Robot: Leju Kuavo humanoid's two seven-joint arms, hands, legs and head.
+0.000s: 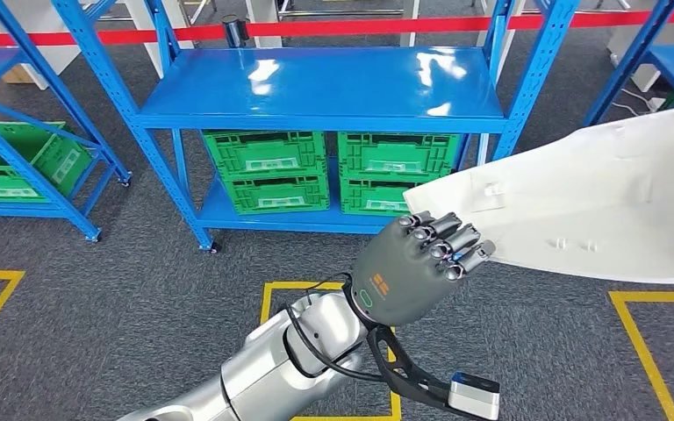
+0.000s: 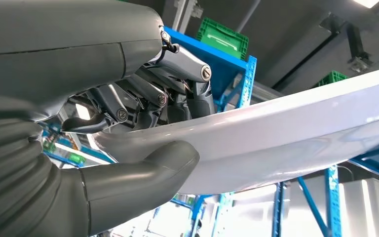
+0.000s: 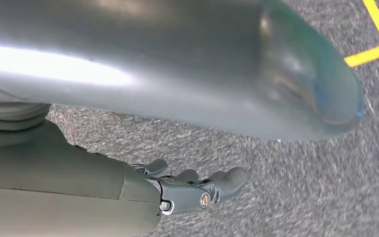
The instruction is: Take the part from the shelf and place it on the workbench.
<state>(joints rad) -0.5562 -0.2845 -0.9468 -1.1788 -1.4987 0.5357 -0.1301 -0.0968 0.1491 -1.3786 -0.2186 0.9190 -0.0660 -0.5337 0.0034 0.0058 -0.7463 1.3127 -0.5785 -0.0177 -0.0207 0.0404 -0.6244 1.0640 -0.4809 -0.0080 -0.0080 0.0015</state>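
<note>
The blue shelf (image 1: 316, 88) is standing at the far side of the grey floor (image 1: 123, 298), its upper deck bare and green crates (image 1: 268, 171) sitting on its lower level. In front of it, on the right, the white part (image 1: 597, 210), a long curved panel, is hanging in the air, well clear of the shelf. The left hand (image 1: 412, 263) is gripping the panel's near-left end: its dark fingers (image 2: 177, 94) are lying over the upper face and the thumb (image 2: 148, 168) is pressing from beneath. The right hand (image 3: 177, 192) is hanging over the floor with its fingers apart, holding nothing that can be seen.

The worktop is out of sight, so the carry probably has some way to go. The likeliest trouble: a panel this long, gripped at one end, may lever downward and slip from the fingers, or its far end may clip a shelf post during a turn.
</note>
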